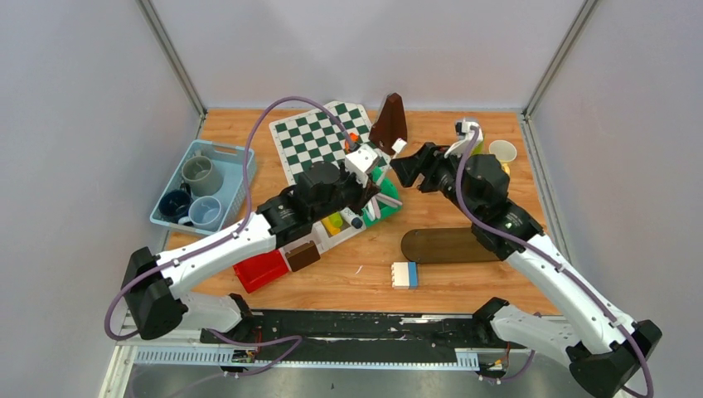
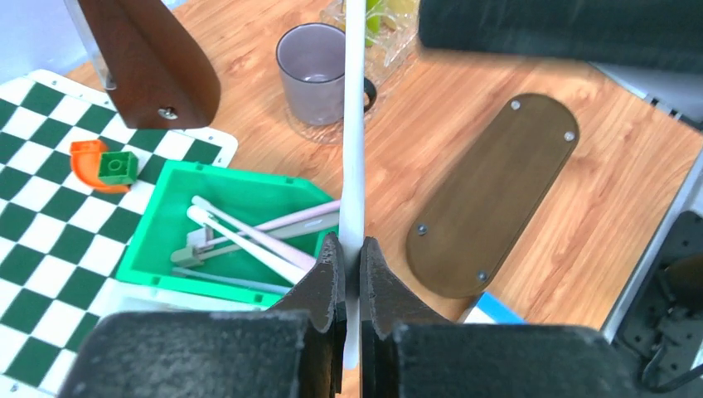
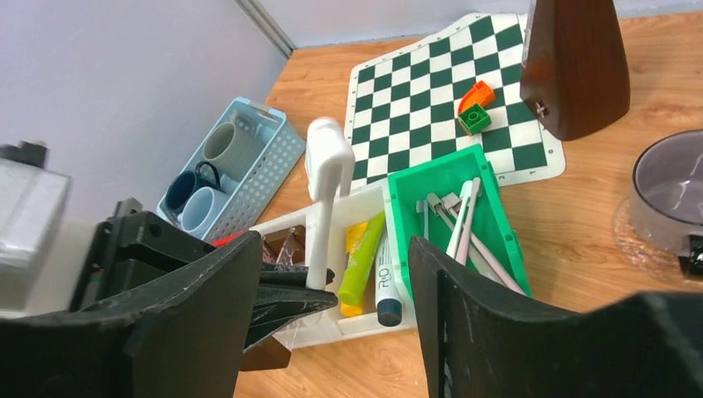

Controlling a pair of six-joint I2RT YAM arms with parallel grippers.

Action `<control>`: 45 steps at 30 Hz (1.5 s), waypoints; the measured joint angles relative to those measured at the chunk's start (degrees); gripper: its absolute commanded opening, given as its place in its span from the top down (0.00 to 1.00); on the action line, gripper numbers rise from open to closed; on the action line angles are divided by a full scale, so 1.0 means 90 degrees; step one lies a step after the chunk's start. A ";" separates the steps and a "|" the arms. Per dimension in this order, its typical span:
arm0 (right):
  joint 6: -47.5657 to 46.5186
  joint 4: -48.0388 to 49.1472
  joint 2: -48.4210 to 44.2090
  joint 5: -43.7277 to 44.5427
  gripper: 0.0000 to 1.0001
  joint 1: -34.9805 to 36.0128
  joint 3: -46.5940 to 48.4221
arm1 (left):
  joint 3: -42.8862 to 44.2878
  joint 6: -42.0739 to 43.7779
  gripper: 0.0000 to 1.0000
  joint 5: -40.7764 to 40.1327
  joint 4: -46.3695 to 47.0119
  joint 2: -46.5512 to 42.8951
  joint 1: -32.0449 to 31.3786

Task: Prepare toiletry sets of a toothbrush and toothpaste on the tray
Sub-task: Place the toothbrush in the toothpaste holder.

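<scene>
My left gripper (image 2: pixel 352 246) is shut on a slim white toothbrush (image 2: pixel 354 124), holding it above the green bin (image 2: pixel 166 224) of spare toothbrushes. In the right wrist view that toothbrush (image 3: pixel 322 182) stands between the fingers of my open right gripper (image 3: pixel 336 249), touching neither. In the top view the left gripper (image 1: pixel 375 181) and right gripper (image 1: pixel 404 170) face each other. A yellow-green toothpaste tube (image 3: pixel 362 261) and a white tube (image 3: pixel 385 278) lie in the white organiser. The brown oval tray (image 1: pixel 448 245) lies bare. A grey mug (image 2: pixel 312 70) stands beyond the bin, and a pale yellow mug (image 1: pixel 501 152) at the back right.
A light blue basket (image 1: pixel 203 186) at the left holds three mugs. A chessboard (image 1: pixel 319 133) and a brown metronome (image 1: pixel 390 123) sit at the back. A red block (image 1: pixel 261 269) and a blue-white block (image 1: pixel 405 274) lie near the front edge.
</scene>
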 measured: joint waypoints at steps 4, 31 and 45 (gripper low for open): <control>-0.0141 -0.0719 -0.0041 -0.1183 0.33 -0.0624 0.0661 | -0.0177 0.0763 1.00 0.0015 -0.0155 -0.0250 0.0000; -0.0245 -0.1872 0.0007 -0.5294 0.49 -0.2718 0.1100 | -0.0058 0.2059 1.00 0.1576 -0.0860 -0.0389 0.0000; -0.0146 -0.1843 0.0109 -0.5544 0.66 -0.2718 0.0799 | 0.0085 0.2059 1.00 0.1836 -0.0959 -0.0228 0.0000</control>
